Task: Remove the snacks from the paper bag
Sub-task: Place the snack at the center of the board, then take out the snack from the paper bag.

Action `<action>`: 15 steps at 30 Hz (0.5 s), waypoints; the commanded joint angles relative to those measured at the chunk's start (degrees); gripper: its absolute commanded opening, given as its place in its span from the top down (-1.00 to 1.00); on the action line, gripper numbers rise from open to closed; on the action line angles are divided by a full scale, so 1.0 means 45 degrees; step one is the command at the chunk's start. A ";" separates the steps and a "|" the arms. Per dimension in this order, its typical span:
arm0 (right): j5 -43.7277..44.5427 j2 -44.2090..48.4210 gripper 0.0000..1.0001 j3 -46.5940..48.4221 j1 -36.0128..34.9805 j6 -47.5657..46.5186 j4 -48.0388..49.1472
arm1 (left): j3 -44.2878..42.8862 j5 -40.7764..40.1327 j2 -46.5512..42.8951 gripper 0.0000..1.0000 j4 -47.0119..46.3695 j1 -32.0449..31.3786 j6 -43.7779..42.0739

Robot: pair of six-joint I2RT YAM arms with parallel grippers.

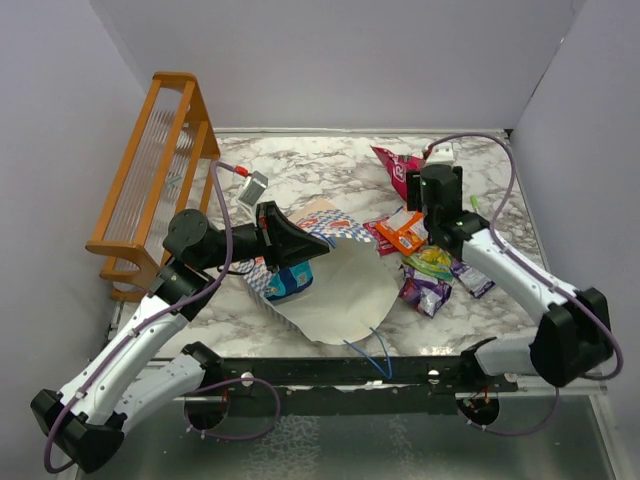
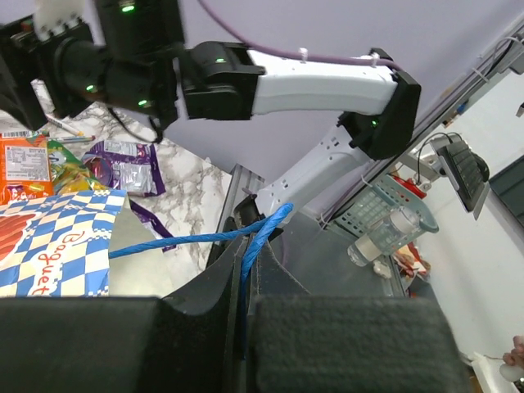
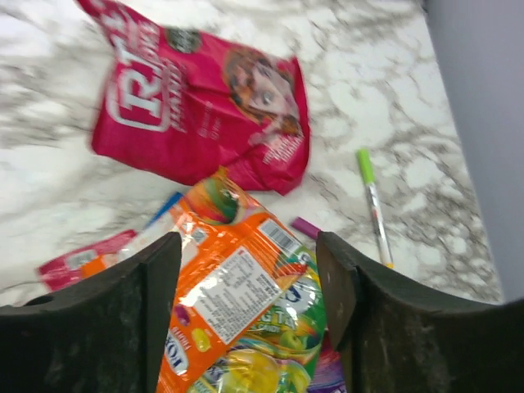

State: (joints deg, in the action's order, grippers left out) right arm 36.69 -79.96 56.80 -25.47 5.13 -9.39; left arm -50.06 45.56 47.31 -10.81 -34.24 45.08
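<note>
So the right hand (image 3: 246, 255) is hung wide open over the snack pile on the table (image 1: 300, 165), nothing pinched in it. The orange packet (image 3: 233, 286) is lying flat right under the gap. The pink-red packet (image 1: 398, 170), green-yellow one (image 1: 430, 262) and purple one (image 1: 425, 293) are all laid out on the marble too, just right of the paper bag (image 1: 335, 285).

The left hand (image 2: 248, 282) is clamped shut on the bag's blue cord handle (image 2: 196, 239), so the bag is kept pinned and half lifted.

This is read as the drop-off end of one fetch, with most of the job done. A blue packet (image 1: 291, 283) is seen at the checkered end of the bag, under the left hand. In or just out, it can't be told.

Next the open hand probably has to be closed over the snack pile.
</note>
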 commanded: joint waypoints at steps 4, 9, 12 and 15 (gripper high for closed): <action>-0.8463 0.4455 -0.49 -0.1605 0.0016 -0.2413 0.2183 | 0.0160 0.0626 -0.0307 1.00 -0.0728 -0.0087 -0.0226; -1.5821 0.7068 -0.61 -0.3628 0.0016 -0.4926 0.3869 | 0.0275 0.0584 -0.0371 1.00 -0.0713 -0.0103 -0.0341; -1.9184 0.8210 -0.64 -0.4907 -0.0002 -0.5425 0.5700 | 0.0305 0.0598 -0.0371 1.00 -0.0740 -0.0116 -0.0385; -2.1103 0.8940 -0.67 -0.5738 0.0007 -0.5415 0.7348 | 0.0274 0.0631 -0.0357 1.00 -0.0743 -0.0106 -0.0406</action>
State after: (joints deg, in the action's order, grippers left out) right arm -33.28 -43.16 35.29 -25.45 -14.83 10.70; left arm -48.80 46.11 46.89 -11.18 -34.26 43.99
